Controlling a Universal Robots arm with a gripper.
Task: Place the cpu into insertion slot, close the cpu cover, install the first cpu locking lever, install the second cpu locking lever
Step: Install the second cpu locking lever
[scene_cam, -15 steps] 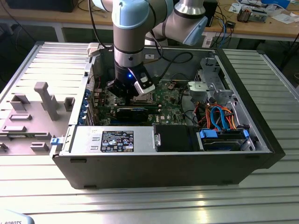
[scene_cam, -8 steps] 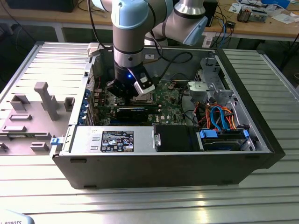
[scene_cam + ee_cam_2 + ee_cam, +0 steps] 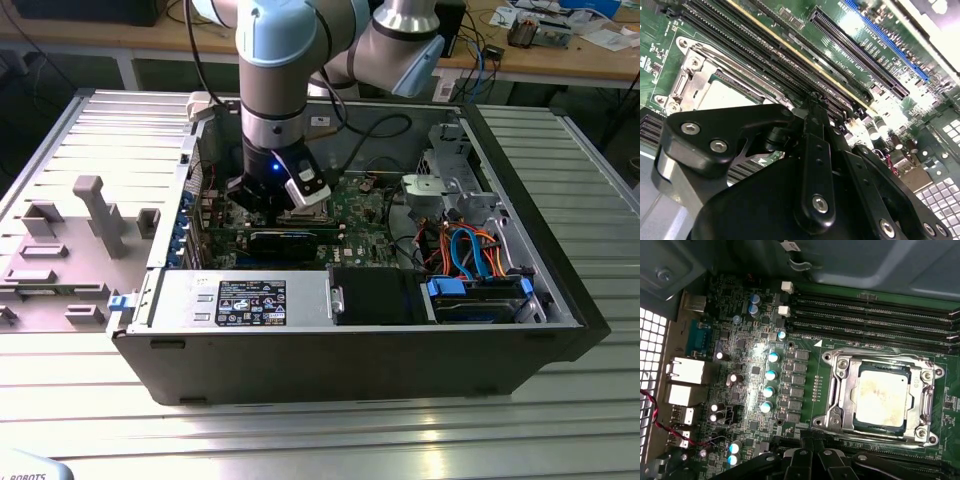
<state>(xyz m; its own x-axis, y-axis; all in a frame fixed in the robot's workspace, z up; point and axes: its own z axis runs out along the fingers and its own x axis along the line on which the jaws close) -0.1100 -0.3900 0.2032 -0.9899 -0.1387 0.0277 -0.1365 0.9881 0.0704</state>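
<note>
Your gripper (image 3: 812,107) looks pinched shut on nothing, beside the memory slots (image 3: 790,60). The cpu (image 3: 883,397) sits in the slot, at three o'clock of the board in the first wrist view, cover (image 3: 840,390) down. Descend carelessly and you risk hitting those slots.

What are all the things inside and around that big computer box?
computer case: one, dark grey, open on the ribbed metal table
circuit board: one, green, inside the case
cpu: one, silver-grey, seated in the insertion slot
cpu cover: one, silvery frame, lying down around the cpu
memory slots: several, black, beside the socket
cables: a bundle, orange and blue, toward the exterior view's right
grey fixture: one, beside the case
claw: one, black, hanging above the board
</note>
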